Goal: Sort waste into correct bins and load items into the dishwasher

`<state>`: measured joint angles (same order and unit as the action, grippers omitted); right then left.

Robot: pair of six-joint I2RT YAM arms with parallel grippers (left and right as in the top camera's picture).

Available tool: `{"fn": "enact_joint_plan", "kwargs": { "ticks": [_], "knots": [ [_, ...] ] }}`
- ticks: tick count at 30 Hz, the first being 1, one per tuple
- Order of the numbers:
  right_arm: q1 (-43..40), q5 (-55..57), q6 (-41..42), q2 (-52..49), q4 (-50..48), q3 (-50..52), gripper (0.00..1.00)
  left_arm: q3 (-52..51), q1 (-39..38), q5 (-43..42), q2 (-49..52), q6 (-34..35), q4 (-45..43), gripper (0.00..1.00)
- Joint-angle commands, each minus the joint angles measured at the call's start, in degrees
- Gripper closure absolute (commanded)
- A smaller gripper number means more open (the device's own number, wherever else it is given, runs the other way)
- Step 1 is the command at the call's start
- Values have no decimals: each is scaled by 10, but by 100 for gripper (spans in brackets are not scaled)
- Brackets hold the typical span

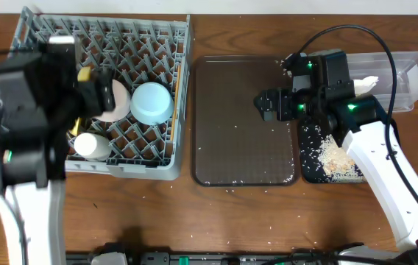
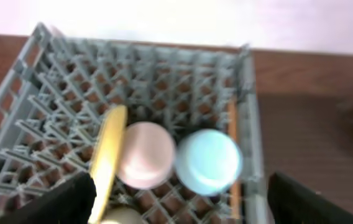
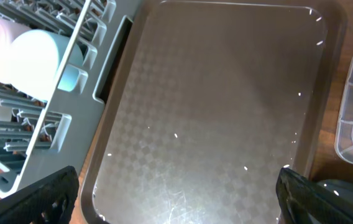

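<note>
Now | left gripper (image 2: 183,205) spread, above rack (image 2: 251,124) | right gripper (image 3: 179,202) spread, above brown tray (image 3: 226,93)

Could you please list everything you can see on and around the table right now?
dish rack: one, grey, table's left
plate: one, yellow, upright in rack
pink bowl: one, in rack beside plate
blue bowl: one, light blue, in rack beside pink bowl
cup: one, white, rack's near edge
chopsticks: wooden, count unclear, along rack's right wall
serving tray: one, brown, centre
black tray: one, right of serving tray
rice scraps: pile, whitish, on black tray
tub: one, clear, far right
napkin: one, white, in tub
table: brown wood
left gripper: open, above rack
right gripper: open, above serving tray
</note>
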<state>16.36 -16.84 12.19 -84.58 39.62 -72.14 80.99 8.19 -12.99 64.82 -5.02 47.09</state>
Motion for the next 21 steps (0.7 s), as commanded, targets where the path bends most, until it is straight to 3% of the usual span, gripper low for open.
{"fn": "enact_joint_plan", "kwargs": {
  "ticks": [1, 10, 15, 21],
  "knots": [
    [4, 8, 4, 8, 0, 0, 1, 5, 1, -48, -83, 38, 22, 11],
    [4, 8, 4, 8, 0, 0, 1, 5, 1, -48, -217, 38, 37, 11],
    [4, 8, 4, 8, 0, 0, 1, 5, -4, -47, -244, 38, 39, 11],
    [4, 8, 4, 8, 0, 0, 1, 1, -4, -43, -248, 38, 114, 11]
  ]
}}
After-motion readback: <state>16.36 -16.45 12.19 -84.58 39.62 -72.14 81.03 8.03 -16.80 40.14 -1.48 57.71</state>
